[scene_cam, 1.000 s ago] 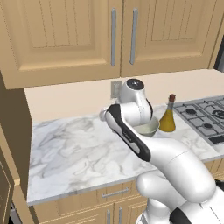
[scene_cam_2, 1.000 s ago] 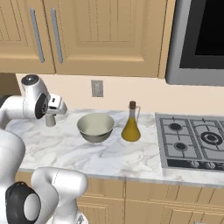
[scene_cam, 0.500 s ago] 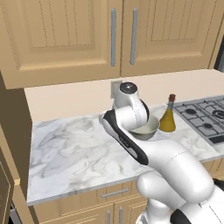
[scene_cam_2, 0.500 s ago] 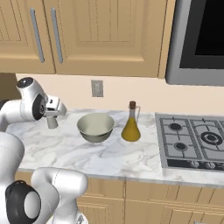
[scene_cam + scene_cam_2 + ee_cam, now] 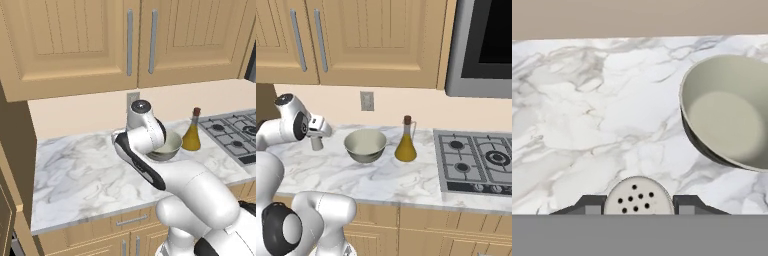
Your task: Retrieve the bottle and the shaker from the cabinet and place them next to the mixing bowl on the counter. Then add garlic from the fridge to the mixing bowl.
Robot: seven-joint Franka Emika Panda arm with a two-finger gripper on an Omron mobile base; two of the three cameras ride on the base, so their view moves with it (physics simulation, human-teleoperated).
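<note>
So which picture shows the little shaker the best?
The hand view: the shaker sits between the gripper fingertips, its rounded top and holes plain. The right base view shows it small, under the gripper, left of the mixing bowl. In the left base view the arm covers it.

Arm is reaching fwd from the base, elbow bent, forearm angling up to a rounded wrist joint, hand pointing down. Gripper (image 5: 317, 142) is sitting low at left in the right base view, w/ fingers (image 5: 589, 204) showing as two dark tips in the hand view. Jaws are clamping the shaker (image 5: 638, 196) btwn them, its perforated top facing the hand cam, gripped on both sides.
</note>
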